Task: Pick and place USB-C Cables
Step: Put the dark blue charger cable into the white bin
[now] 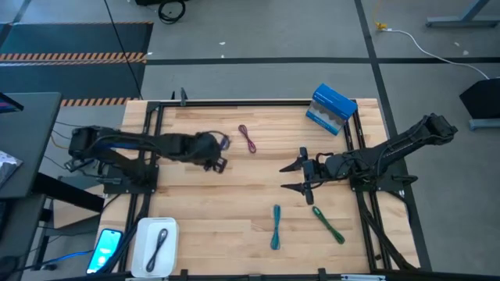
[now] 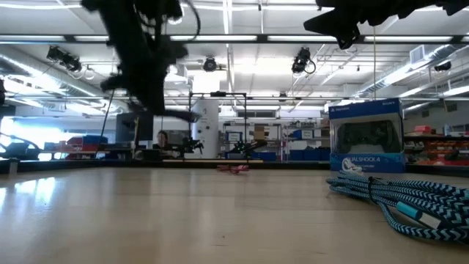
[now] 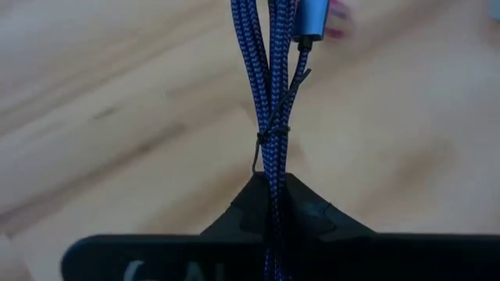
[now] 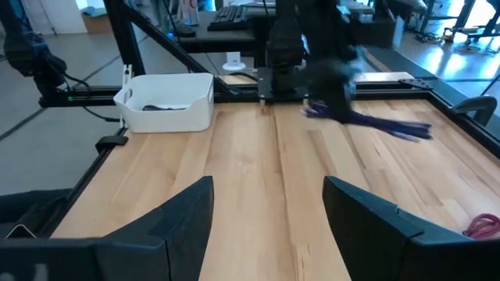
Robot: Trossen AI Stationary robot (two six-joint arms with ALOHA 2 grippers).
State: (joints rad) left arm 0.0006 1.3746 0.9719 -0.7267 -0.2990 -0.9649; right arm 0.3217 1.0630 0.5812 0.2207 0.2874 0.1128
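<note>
While my left gripper point(image 3: 273, 211) pinches the purple cable point(image 3: 269, 94) near its tie, the limp, light bundle dangles; my right gripper point(image 1: 299, 176) waits, fingers spread.

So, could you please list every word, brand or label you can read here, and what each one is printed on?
"PlayStation" name and logo, small but legible: top strip of the blue-and-white box, low view.
"DUALSHOCK 4", partly hidden, reading roughly "UALSHOCK 4": lower front of the same box.
Pale characters on the left hand's dark body: cut off, unreadable.
Nothing else is legible.
</note>
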